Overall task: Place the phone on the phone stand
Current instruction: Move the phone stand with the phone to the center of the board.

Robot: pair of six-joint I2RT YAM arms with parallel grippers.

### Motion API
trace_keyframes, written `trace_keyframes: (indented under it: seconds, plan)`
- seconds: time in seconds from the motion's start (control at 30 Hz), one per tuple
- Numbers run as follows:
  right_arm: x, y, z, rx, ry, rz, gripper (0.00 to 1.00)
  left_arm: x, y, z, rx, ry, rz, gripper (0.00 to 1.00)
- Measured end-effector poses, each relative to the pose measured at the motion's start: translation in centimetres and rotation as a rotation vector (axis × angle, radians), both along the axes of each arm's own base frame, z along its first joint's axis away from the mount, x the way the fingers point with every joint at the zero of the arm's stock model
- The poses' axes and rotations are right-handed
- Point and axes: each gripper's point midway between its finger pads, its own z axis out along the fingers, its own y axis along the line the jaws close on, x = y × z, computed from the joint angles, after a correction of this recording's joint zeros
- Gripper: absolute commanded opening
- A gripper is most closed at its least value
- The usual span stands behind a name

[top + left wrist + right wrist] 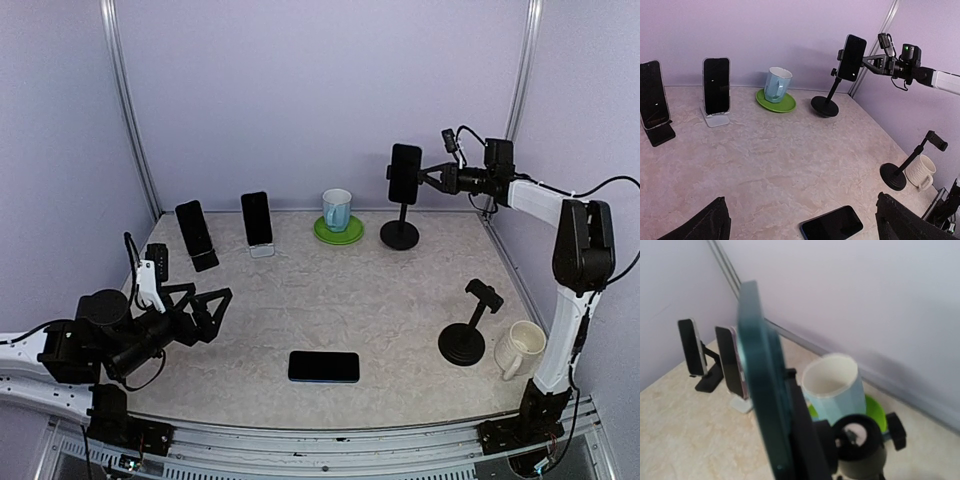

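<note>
While the right gripper [422,176] is reached out to the back of the table [400,300], we see its fingers narrowed onto the right edge of the phone [404,173]. That's a grip, not a release. The phone is upright, dark face toward the front, up against the clamp head of the phone stand [399,236]. The stand's round base sits on the table just right of the green saucer [338,237], and the blue mug [337,208] is on that saucer.

In the right wrist view we get the phone edge-on. It has a dark teal rim, with the black clamp directly behind it and touching. We cannot tell whether the clamp arms are closed around the phone.

The left gripper [210,298] hovers well above the table at the near left, jaws spread wide with nothing between them.

Other items we see:
- The flat phone [323,367] lies near front centre, well apart from both grippers.
- Two propped phones stand at the back left, one on a black holder [194,232] and one on a pale holder [257,218].
- The empty stand [466,335] is on the right side with its head tilted.
- The cream mug [522,348] is just beside the empty stand's base.
</note>
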Motion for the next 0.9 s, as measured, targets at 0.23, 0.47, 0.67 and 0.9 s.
trace_keyframes:
  seconds: [0.23, 0.47, 0.67, 0.9]
  plan:
    - [0.8, -0.7, 1.6, -0.012, -0.062, 0.039, 0.00, -0.2, 0.6, -0.6, 0.018, 0.020, 0.004, 0.99]
    - [0.9, -1.9, 0.7, -0.025, -0.036, 0.026, 0.00, -0.2, 0.9, -0.9, 0.029, 0.026, 0.010, 0.99]
    - [0.9, -2.3, 0.3, -0.036, -0.036, 0.022, 0.00, -0.2, 0.9, -1.1, 0.036, 0.032, 0.012, 0.99]
    - [0.7, -2.7, -1.9, -0.042, 0.010, 0.005, 0.00, -0.2, 1.1, -1.0, 0.028, 0.031, 0.019, 0.99]
